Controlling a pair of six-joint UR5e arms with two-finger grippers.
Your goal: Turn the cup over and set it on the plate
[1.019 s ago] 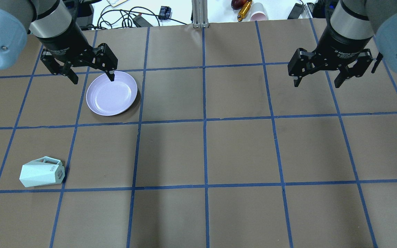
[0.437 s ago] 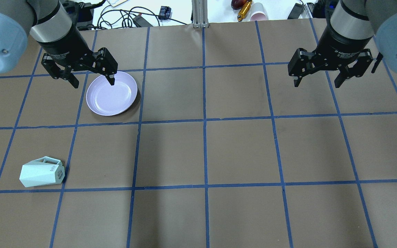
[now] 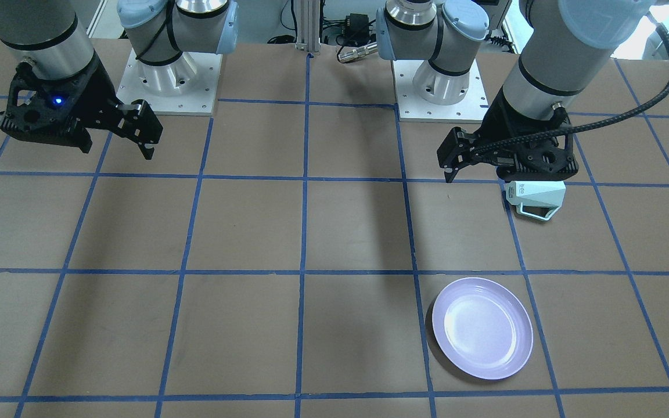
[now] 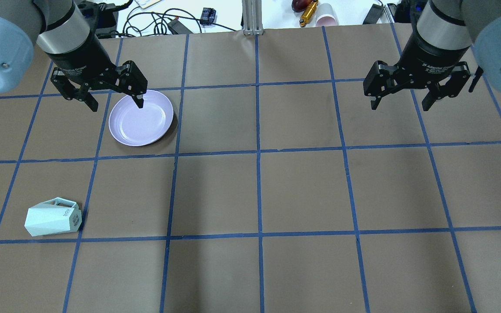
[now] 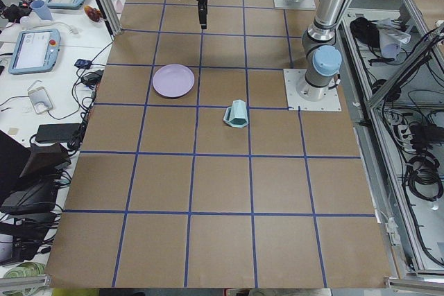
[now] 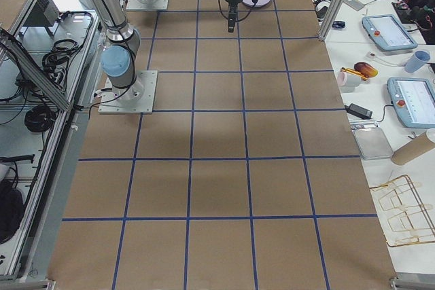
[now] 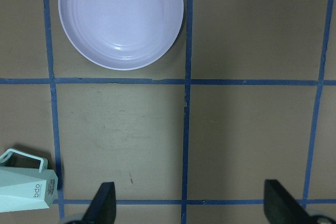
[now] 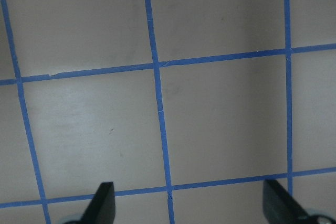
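Note:
The mint-green cup [image 4: 52,218] lies on its side on the table's near left, handle toward the far side. It also shows in the front view [image 3: 535,196] and in the lower left corner of the left wrist view [image 7: 23,192]. The lavender plate [image 4: 141,118] sits empty further back and also shows in the front view [image 3: 481,328] and the left wrist view [image 7: 121,19]. My left gripper [image 4: 115,104] hangs open and empty high above the table, touching neither the plate nor the cup. My right gripper [image 4: 400,104] is open and empty over the far right.
The table is brown paper with a blue tape grid. Cables, a pink paper cup [image 4: 326,16] and small tools lie beyond the far edge. The two arm bases [image 3: 169,69] stand at the robot's side of the table.
My left gripper has barely moved above the plate's rim. The right arm, cup and plate have not moved.

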